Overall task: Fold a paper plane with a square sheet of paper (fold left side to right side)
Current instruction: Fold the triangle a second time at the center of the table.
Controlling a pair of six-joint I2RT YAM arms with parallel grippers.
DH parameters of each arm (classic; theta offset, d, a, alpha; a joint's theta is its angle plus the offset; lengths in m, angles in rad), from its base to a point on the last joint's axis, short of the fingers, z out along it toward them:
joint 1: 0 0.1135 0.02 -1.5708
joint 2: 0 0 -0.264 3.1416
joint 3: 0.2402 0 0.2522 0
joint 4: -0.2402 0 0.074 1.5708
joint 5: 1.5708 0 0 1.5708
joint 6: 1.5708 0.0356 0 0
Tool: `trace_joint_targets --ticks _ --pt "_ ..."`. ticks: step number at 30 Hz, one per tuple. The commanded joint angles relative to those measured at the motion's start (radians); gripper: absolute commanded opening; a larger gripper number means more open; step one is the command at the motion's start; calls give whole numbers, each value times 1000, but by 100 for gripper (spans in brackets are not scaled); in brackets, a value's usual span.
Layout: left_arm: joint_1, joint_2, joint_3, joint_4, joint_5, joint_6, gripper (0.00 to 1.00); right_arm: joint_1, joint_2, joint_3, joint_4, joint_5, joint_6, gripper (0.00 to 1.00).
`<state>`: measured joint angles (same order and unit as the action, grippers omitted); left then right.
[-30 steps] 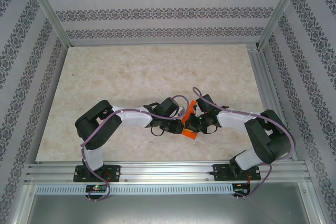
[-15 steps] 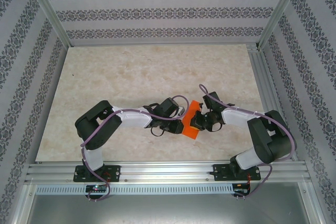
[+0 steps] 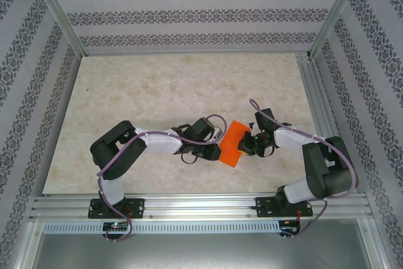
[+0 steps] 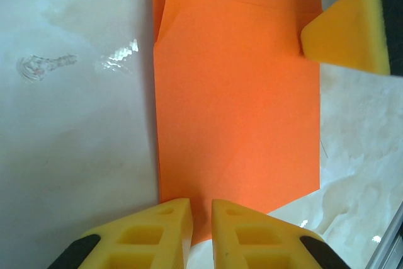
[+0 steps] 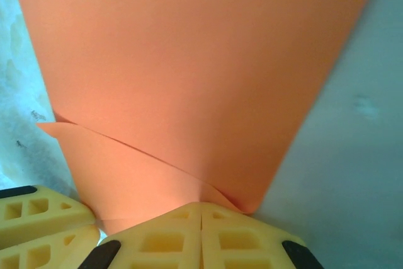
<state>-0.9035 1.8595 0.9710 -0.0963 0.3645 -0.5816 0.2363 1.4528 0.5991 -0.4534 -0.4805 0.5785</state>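
Orange square sheet of paper point(image 3: 232, 143) pinched by narrow left end effector point(image 4: 201, 212) and tightly closed right end effector point(image 5: 201, 212), lying long near to far.

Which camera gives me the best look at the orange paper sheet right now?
Left wrist: it shows the orange paper sheet nearly whole, both long edges and the offset layers at its far end. Top external shows the sheet small, between the two arms. Right wrist is so close that the sheet runs off frame.
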Motion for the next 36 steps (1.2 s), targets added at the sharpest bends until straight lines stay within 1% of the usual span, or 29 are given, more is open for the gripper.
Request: trace_joint_targets --ticks 1,4,7,11,14,18,21,24,27,31,36 --pt "0 45 -43 -87 -60 3 20 -40 -35 32 -91 118 -47 8" --pt "-1 46 -44 -84 -60 2 20 -72 -51 43 -109 120 -59 8" --pt "-2 46 -43 -81 -58 3 20 -77 -65 68 -129 98 -78 8" --pt "-4 38 -45 -79 -61 2 20 -56 -163 69 -116 50 -40 8" --pt "-5 31 -44 -84 -67 2 20 0 -184 60 -93 13 11 8" --pt "-6 31 -41 -90 -67 4 20 107 -163 34 -5 15 101 8" --pt "-8 29 -41 -89 -68 5 20 187 -107 34 74 8 153 8" --pt "-8 29 -40 -91 -69 5 20 230 -40 45 131 3 185 8" --pt "-8 29 -40 -90 -71 6 20 233 9 48 159 11 190 8" --pt "-8 30 -41 -93 -73 5 20 226 57 69 104 55 145 8" --pt "-9 26 -49 -97 -79 5 20 175 79 67 34 99 84 8"
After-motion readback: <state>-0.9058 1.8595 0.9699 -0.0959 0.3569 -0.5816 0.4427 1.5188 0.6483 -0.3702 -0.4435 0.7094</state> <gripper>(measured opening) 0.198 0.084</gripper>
